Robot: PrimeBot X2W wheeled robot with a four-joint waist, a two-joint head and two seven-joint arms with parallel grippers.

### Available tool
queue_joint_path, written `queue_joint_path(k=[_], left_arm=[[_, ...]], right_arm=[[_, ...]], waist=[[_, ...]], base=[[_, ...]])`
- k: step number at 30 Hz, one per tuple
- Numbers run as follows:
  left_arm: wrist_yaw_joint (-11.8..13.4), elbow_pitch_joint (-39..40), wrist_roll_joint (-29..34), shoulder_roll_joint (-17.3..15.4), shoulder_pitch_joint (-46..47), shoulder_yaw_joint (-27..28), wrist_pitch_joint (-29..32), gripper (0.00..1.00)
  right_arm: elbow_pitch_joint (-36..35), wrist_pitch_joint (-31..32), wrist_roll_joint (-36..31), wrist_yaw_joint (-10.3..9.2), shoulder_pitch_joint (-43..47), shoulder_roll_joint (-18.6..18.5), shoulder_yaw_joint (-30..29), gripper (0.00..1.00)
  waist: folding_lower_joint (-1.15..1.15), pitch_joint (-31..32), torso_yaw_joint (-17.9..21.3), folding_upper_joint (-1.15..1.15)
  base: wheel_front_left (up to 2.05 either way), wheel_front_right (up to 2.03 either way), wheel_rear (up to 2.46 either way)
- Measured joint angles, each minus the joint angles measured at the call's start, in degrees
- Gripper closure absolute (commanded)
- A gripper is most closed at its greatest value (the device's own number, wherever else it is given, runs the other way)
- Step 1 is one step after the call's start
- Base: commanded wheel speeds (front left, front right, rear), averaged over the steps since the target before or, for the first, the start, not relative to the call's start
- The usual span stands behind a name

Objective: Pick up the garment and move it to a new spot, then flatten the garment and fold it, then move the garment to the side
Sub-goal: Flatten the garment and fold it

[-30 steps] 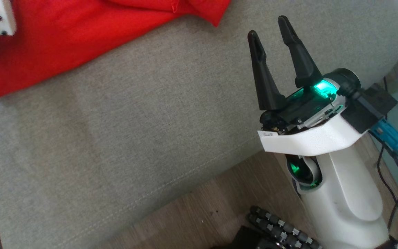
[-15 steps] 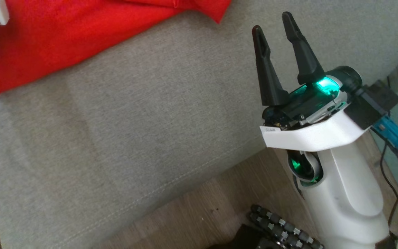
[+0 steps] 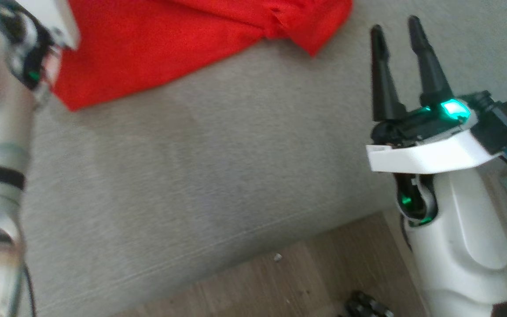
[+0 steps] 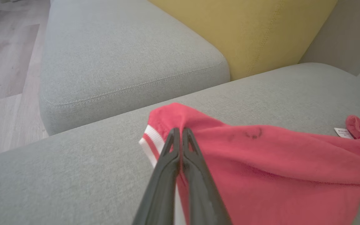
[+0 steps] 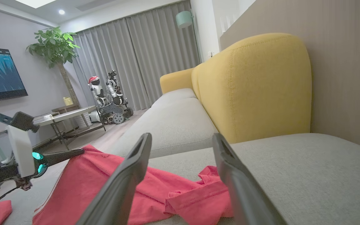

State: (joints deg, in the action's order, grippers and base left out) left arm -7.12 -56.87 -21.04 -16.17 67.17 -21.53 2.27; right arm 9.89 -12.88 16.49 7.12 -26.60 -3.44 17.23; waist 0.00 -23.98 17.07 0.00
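Right up close, the left gripper [image 4: 180,131] has its two long dark fingers pressed tight together, pinching a ridge of the red knit garment [image 4: 277,162] just beside its white-striped cuff [image 4: 151,137]. The cloth peaks at the tips and drapes away to the right of the left wrist view, across the grey fabric sofa seat [image 4: 73,175]. A small white label [image 4: 342,132] shows at the garment's far end. Over on the other side, the right gripper [image 3: 395,24] hangs with its jaws spread wide and nothing between them, above the seat near its front edge, with the pale wood-plank floor [image 3: 288,281] below. From the head view the garment's nearest corner lies just ahead and to the left of those open fingers, close but clear of them. The rest of the red cloth spreads along the cushion toward the left arm. Further back rises the mustard-yellow upholstered backrest [image 5: 252,84]. Far off stand grey floor-length curtains [image 5: 136,56], a leafy green plant [image 5: 53,47] and another wheeled robot [image 5: 108,100].
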Motion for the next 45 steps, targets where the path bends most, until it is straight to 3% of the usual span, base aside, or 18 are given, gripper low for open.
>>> queue_joint_path(k=[8, 15, 20, 29, 30, 31, 38, 45], left_arm=[[-0.4, 14.1, -4.3, 0.9, -14.9, -5.9, -2.8, 1.00], [-0.3, 32.6, -5.4, -2.6, -31.5, -10.6, -1.4, 1.00], [1.2, 44.1, -3.6, -5.3, -41.1, -14.8, 1.2, 1.00], [2.1, 48.8, 0.3, -7.3, -51.2, -22.9, 3.9, 1.00], [2.1, 48.3, 0.5, -7.3, -51.9, -23.7, 4.3, 0.59], [2.2, 47.6, 1.1, -7.3, -52.4, -24.2, 4.4, 0.00], [6.7, 45.5, -1.7, -5.4, -54.5, -21.1, 1.0, 0.00], [12.6, 46.4, -8.5, 0.1, -55.3, -10.9, -11.4, 0.00]], right_arm=[[2.8, 2.2, -3.2, 0.00, 3.9, 0.0, -7.1, 0.00], [3.8, 4.8, -4.2, 0.00, 6.3, 0.1, -12.2, 0.00], [4.5, 6.4, -4.2, 0.00, 7.1, 0.1, -14.1, 0.00], [5.3, 8.3, -4.2, 0.00, 7.9, 0.1, -14.5, 0.00], [5.4, 8.3, -4.2, 0.00, 7.9, 0.1, -14.6, 0.00], [5.5, 8.4, -4.2, 0.00, 7.9, 0.1, -14.6, 0.00], [5.7, 9.3, -4.2, 0.00, 8.0, 0.1, -14.6, 0.00], [5.5, 10.3, -6.0, 0.00, 11.5, 0.1, -14.9, 0.00]], waist=[[0.00, 5.7, -7.8, 0.00], [0.00, 10.7, -14.2, 0.00], [0.00, 13.4, -17.5, 0.00], [0.00, 15.8, -19.2, 0.00], [0.00, 15.9, -19.2, 0.00], [0.00, 16.0, -19.1, 0.00], [0.00, 16.8, -18.4, 0.00], [0.00, 18.1, -17.6, 0.00]], base=[[0.00, 0.00, 0.00], [0.00, 0.00, 0.00], [0.00, 0.00, 0.00], [0.00, 0.00, 0.00], [0.00, 0.00, 0.00], [0.00, 0.00, 0.00], [0.00, 0.00, 0.00], [0.00, 0.00, 0.00]])
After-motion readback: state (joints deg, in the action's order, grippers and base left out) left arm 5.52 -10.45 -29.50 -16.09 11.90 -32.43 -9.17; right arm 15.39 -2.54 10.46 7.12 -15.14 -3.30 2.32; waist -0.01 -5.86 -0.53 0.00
